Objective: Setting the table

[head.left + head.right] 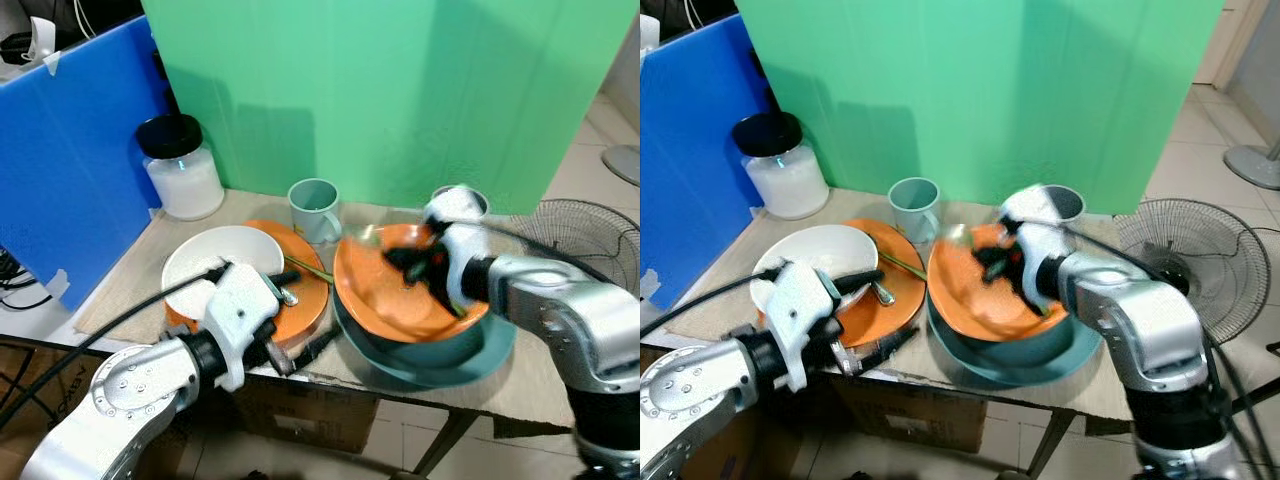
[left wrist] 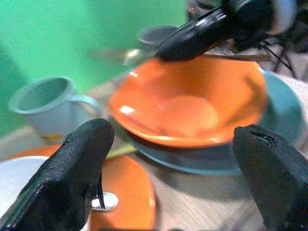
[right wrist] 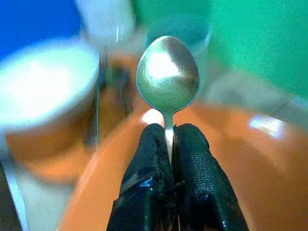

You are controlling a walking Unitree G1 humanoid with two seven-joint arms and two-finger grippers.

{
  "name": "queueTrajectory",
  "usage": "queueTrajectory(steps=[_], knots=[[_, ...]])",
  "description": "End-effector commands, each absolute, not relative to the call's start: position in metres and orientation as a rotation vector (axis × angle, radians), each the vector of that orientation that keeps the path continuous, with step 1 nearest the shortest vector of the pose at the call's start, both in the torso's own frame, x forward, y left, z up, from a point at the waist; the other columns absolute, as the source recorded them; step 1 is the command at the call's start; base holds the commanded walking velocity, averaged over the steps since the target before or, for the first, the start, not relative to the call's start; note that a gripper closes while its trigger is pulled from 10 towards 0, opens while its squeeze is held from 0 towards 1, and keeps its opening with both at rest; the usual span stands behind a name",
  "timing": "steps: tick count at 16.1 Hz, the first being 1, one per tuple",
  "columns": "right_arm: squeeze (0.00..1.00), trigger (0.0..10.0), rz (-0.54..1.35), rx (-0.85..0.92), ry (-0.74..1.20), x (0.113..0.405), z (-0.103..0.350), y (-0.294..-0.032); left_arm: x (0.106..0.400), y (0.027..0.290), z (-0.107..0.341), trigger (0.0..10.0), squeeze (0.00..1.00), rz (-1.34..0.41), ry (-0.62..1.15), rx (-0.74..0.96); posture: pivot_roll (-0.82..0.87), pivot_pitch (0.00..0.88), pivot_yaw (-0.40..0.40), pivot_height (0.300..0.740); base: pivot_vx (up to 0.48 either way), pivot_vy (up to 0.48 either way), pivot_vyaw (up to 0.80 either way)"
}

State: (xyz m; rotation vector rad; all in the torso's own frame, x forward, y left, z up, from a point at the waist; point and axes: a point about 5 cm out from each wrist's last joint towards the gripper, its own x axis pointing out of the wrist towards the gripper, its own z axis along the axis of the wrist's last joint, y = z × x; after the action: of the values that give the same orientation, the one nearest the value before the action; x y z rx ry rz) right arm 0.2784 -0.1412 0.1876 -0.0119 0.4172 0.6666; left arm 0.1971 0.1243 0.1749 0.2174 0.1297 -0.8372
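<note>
My right gripper is shut on the handle of a metal spoon and holds it over a tilted orange bowl. That bowl rests in a teal bowl on a teal plate. To the left lies an orange plate carrying a white bowl and a second spoon. My left gripper is open at the table's front edge, beside the orange plate, with nothing between its fingers. A grey-green mug stands behind the plates.
A glass jar with a black lid stands at the back left by a blue board. Another cup sits behind my right gripper. A floor fan stands right of the table, and a green screen backs it.
</note>
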Motion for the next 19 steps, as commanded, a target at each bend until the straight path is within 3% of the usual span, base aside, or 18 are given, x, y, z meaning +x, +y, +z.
queueTrajectory(steps=[1,2,3,5,8,19], knots=[[0.00,0.0,0.634,0.034,0.294,0.275,0.203,-0.147,0.199,0.129,0.180,10.0,0.00,-0.766,0.090,0.221,-0.11,0.000,0.057,0.740,0.000,0.000,0.00],[0.00,0.0,0.631,0.072,0.217,0.269,0.210,-0.148,0.201,0.130,0.182,10.0,0.00,-0.709,0.057,0.215,-0.12,0.000,0.061,0.740,0.000,0.000,0.00],[0.00,10.0,0.613,0.089,0.185,0.261,0.210,-0.149,0.205,0.130,0.184,10.0,0.00,-0.640,0.025,0.209,-0.13,0.000,0.070,0.740,0.000,0.000,0.00],[0.00,10.0,0.452,0.106,0.113,0.253,0.208,-0.154,0.215,0.137,0.185,10.0,0.00,-0.456,0.001,0.208,-0.15,0.000,0.087,0.740,0.000,0.000,0.00],[0.00,10.0,0.339,0.133,-0.026,0.246,0.219,-0.155,0.222,0.146,0.188,10.0,0.00,-0.282,-0.045,0.202,-0.16,0.000,0.089,0.740,0.000,0.000,-0.78],[0.00,10.0,0.165,0.056,-0.072,0.244,0.214,-0.171,0.213,0.188,0.188,10.0,0.00,-0.043,-0.035,0.292,-0.13,0.000,0.045,0.740,0.000,0.000,-0.80]])
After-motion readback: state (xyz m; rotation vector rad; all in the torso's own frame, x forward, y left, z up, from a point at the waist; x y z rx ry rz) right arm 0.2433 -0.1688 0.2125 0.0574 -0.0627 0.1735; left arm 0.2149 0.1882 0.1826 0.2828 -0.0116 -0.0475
